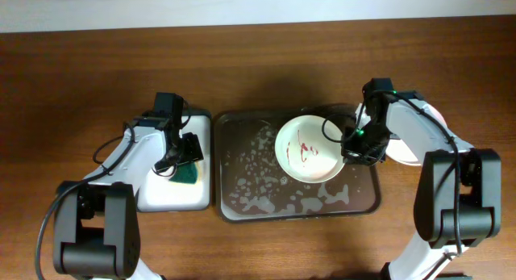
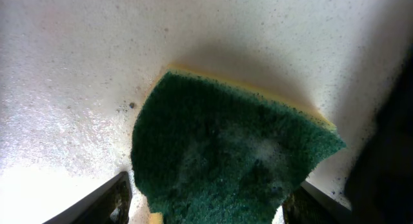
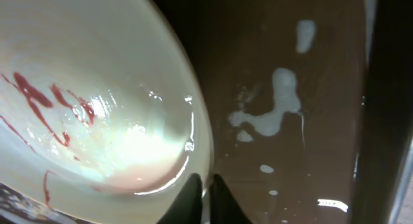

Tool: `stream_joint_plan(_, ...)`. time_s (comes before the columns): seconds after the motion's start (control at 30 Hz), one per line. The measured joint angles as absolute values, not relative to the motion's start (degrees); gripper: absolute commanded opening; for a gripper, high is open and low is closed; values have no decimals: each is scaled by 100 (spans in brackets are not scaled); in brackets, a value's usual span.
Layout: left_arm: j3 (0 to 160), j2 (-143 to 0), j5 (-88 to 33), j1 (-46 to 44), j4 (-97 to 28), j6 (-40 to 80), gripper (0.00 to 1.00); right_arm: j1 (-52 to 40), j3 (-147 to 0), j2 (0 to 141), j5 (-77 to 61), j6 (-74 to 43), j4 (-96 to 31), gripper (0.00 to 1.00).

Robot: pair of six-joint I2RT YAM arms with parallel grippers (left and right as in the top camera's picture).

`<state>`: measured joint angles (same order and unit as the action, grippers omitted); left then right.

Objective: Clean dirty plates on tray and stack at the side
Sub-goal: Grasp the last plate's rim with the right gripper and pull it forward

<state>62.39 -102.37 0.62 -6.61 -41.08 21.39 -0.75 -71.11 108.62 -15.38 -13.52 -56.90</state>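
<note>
Cream round sauce-smeared plate (image 1: 306, 148) sits at 1 o'clock in the sudsy dark tray (image 1: 235, 163), right claw (image 1: 353, 148) pinched on its 3 o'clock rim. Your left claw (image 1: 181, 151) straddles the green sponge (image 2: 226, 159), grip unclear; scrubbing likely comes next.

Open floor flecked with suds (image 1: 251, 181) is left across the left half and front of the tray (image 1: 219, 163). Its right rear is blocked by a plate (image 1: 309, 148) pinched by the right gripper (image 1: 348, 151). The white side tray (image 1: 157, 201) is crowded by the left gripper (image 1: 179, 160) and sponge (image 1: 190, 176).

Overhead straight down over whole table (image 1: 81, 62); wrist views close up on sponge (image 2: 226, 159) and plate (image 3: 97, 108).
</note>
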Motion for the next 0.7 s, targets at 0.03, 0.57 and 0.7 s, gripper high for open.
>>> stream_joint_plan(0.03, 6239, -10237, 62, -661, -4108, 2141, 71, -75, -7113, 10862, -1535, -1356, -5660, 16)
stream_joint_plan(0.57, 6239, -10237, 62, -661, -4108, 2139, 71, -69, -7516, 11172, -1140, -851, -4563, 32)
stream_joint_plan(0.7, 6239, -10237, 62, -661, -4108, 2139, 71, -172, -7516, 11371, -1144, -836, -4630, 14)
